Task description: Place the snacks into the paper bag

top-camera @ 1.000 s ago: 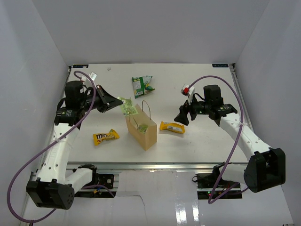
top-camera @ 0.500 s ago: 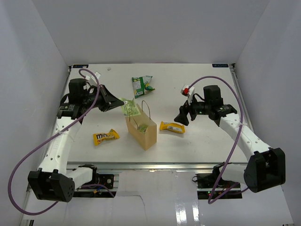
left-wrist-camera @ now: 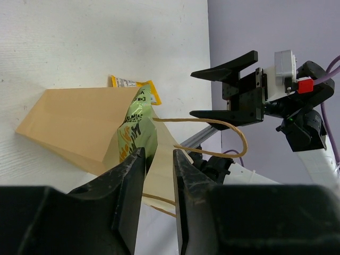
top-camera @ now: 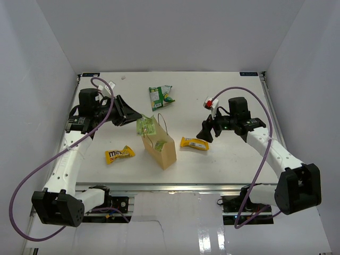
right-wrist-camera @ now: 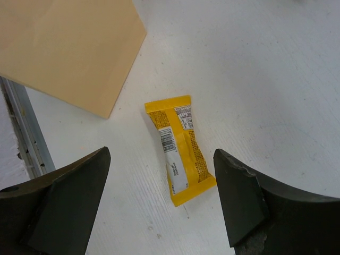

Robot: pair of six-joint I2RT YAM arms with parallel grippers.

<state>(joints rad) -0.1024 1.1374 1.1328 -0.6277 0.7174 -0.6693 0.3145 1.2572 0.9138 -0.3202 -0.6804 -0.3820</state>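
Note:
The tan paper bag (top-camera: 162, 149) stands upright mid-table, handles up. A pale green packet (top-camera: 144, 126) leans in its mouth, seen close in the left wrist view as the green packet (left-wrist-camera: 136, 133) against the bag (left-wrist-camera: 74, 125). My left gripper (top-camera: 137, 117) is just left of the bag mouth; its jaws (left-wrist-camera: 158, 154) stand apart and the pale green packet's end still lies between them. My right gripper (top-camera: 206, 130) hovers open over a yellow wrapper (top-camera: 194, 143), which lies flat between the fingers (right-wrist-camera: 180, 154). A yellow wrapper with brown lettering (top-camera: 119, 154) lies left of the bag. A green-and-white bag (top-camera: 160, 96) lies behind it.
White walls enclose the table on the left, back and right. The metal rail (top-camera: 175, 187) runs along the near edge between the arm bases. A purple cable (top-camera: 255, 101) loops over the right arm. The paper bag's corner (right-wrist-camera: 69, 48) sits close to the right gripper.
My left gripper has moved right to the bag mouth and opened, letting go of the pale green packet, which now rests in the bag's opening. The right arm has barely shifted.

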